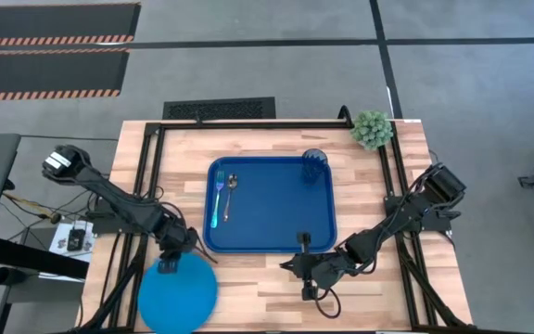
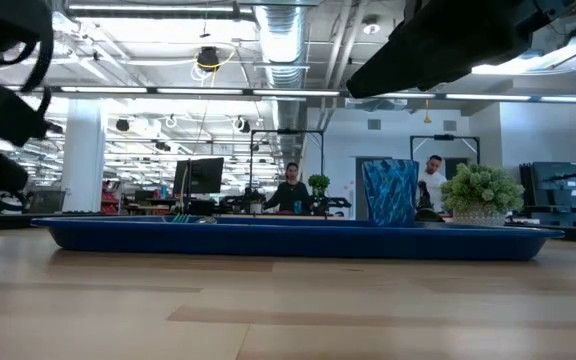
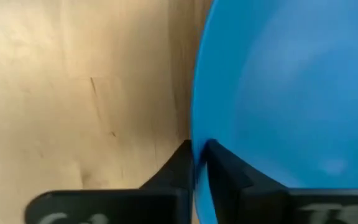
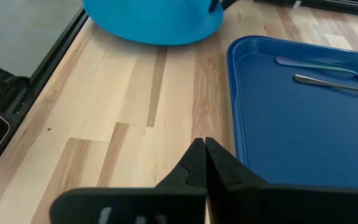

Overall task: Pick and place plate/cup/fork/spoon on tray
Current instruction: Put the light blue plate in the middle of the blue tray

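Here our left pincer is clamped on the plate, its two fingers pinching the rim edge-on at the side nearest the tray. The plate sits at the near left of the table, just off the tray's near-left corner, and we cannot tell whether it is resting flat or already tipped up a little. Our right pincer waits at the tray's near edge, fingers pressed together on nothing.

The grip is the weak point, in our judgement. We hold a wide, smooth disc by a thin strip of rim, so its weight hangs far out from the fingers; on a lift it could swing down, twist, or slide free. The tray's raised rim is the next hazard: a sagging far edge could catch it and push the tray. Inside, the fork and spoon lie side by side at the left, the cup stands in the far right corner, so a plate set down too far left would land on the cutlery. The right arm also lies close to the plate's likely path.

The high view gives us the whole layout but not the grip. Only the left wrist view shows the fingers astride the rim. The right wrist view shows the plate and cutlery at a slant from above, and its own closed fingers. The low view shows the cup upright beside a small plant, but the plate does not appear there.
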